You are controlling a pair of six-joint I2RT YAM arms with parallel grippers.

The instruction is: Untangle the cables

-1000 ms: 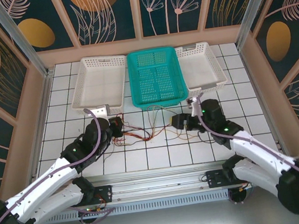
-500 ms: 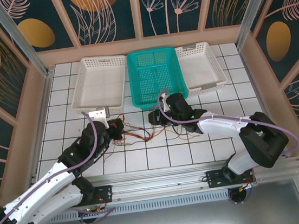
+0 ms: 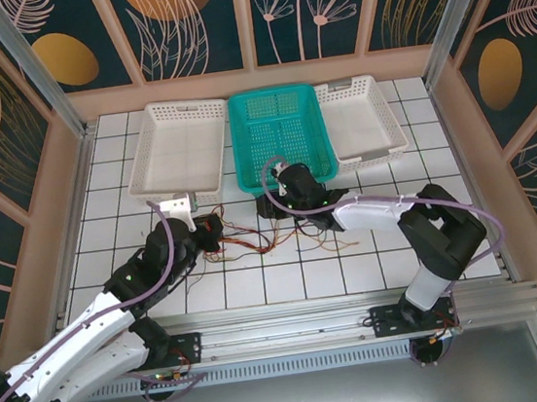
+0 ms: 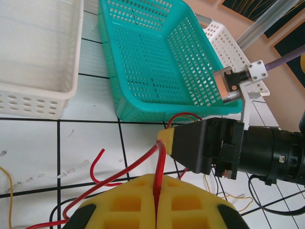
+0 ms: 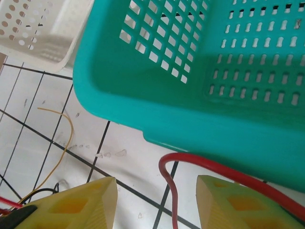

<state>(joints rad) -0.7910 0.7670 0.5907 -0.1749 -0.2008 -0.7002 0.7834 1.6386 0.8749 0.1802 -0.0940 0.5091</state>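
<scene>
my left tool [image 4: 156,210] is pressed together on a red cable [image 4: 160,152], near the middle of the counter [image 3: 113,210]. the other cables [image 3: 249,241] lie in a loose heap just past it. farther on, my right tool [image 5: 157,200] is spread, with a red loop between its fingers, right by the near edge of the green basket [image 5: 143,119]. the wires look thin, light and floppy, so i think it is best to pinch one close to the knot.

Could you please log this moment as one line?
left pincer: shut on red cable | right pincer: open astride it | beside teal basket
</scene>
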